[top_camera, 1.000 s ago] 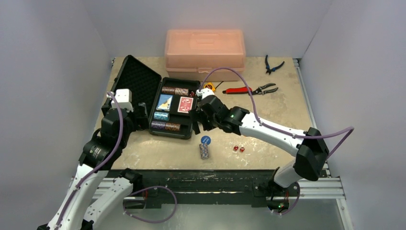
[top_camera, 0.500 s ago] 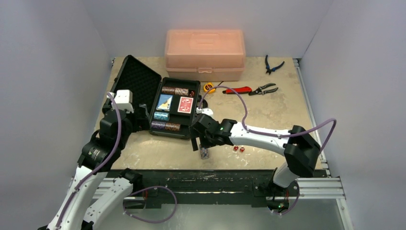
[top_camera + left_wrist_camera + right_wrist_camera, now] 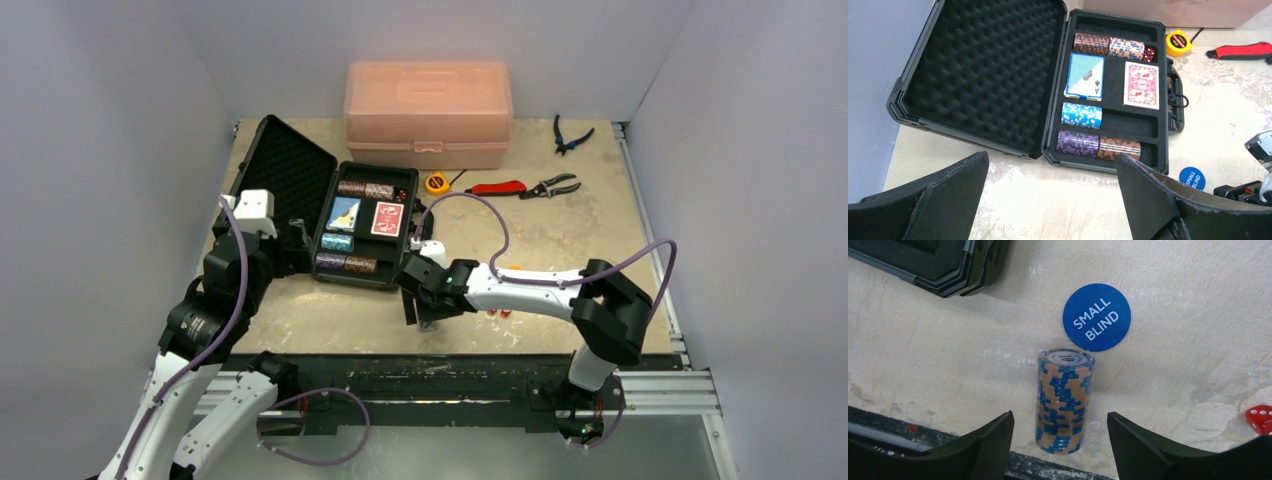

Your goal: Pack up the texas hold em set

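Blue-tan chip stack [image 3: 1064,400] on desk [image 3: 1173,365], straddled by right end effector [image 3: 1060,422]: open, gaps both sides, nothing held, likely aligning for pinch. Left end effector [image 3: 1050,172] wide, empty.

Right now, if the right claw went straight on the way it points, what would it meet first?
Likely the chip stack, lying between the fingers of the right claw; then the table. Depth unclear.

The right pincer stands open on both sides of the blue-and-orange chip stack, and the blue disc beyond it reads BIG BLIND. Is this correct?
Not quite. The right wrist view shows that the blue disc reads SMALL BLIND, not BIG BLIND. The rest holds: the right pincer stands open on both sides of the blue-and-orange chip stack.
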{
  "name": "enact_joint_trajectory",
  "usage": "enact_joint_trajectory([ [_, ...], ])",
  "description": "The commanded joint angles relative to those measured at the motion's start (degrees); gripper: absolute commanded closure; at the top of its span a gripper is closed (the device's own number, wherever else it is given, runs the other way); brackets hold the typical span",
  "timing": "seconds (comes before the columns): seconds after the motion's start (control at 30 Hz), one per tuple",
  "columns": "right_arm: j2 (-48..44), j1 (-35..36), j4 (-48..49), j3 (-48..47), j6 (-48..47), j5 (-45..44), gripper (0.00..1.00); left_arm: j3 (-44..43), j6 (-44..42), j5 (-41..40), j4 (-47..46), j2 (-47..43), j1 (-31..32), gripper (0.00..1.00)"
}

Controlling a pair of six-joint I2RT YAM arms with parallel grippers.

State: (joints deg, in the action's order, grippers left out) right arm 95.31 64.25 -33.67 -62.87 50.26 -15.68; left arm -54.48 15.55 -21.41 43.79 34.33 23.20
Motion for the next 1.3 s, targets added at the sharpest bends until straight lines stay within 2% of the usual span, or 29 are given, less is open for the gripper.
enact_joint_trajectory([
  [0.0,1.55,0.17,0.62,-0.79,0.57,-3.19,0.29,-0.45,0.62,0.29,-1.53,0.44,-0.44,0.00],
  [0.8,4.65,0.18,3.55,0.09,-1.53,-0.29,0.61,-0.37,0.53,-0.10,-1.46,1.44,-0.44,0.00],
  [0.9,5.33,0.18,2.99,-0.47,-2.19,-0.23,0.59,-0.37,0.54,-0.29,-1.43,1.52,-0.41,0.00],
  [1.07,5.85,0.18,2.49,-0.85,-2.91,-0.40,0.44,-0.37,0.36,-0.51,-1.46,1.53,-0.39,0.00],
  [1.27,6.15,0.18,2.63,-0.89,-3.34,-0.31,0.45,-0.28,0.27,-0.92,-1.55,1.70,-0.44,0.00],
])
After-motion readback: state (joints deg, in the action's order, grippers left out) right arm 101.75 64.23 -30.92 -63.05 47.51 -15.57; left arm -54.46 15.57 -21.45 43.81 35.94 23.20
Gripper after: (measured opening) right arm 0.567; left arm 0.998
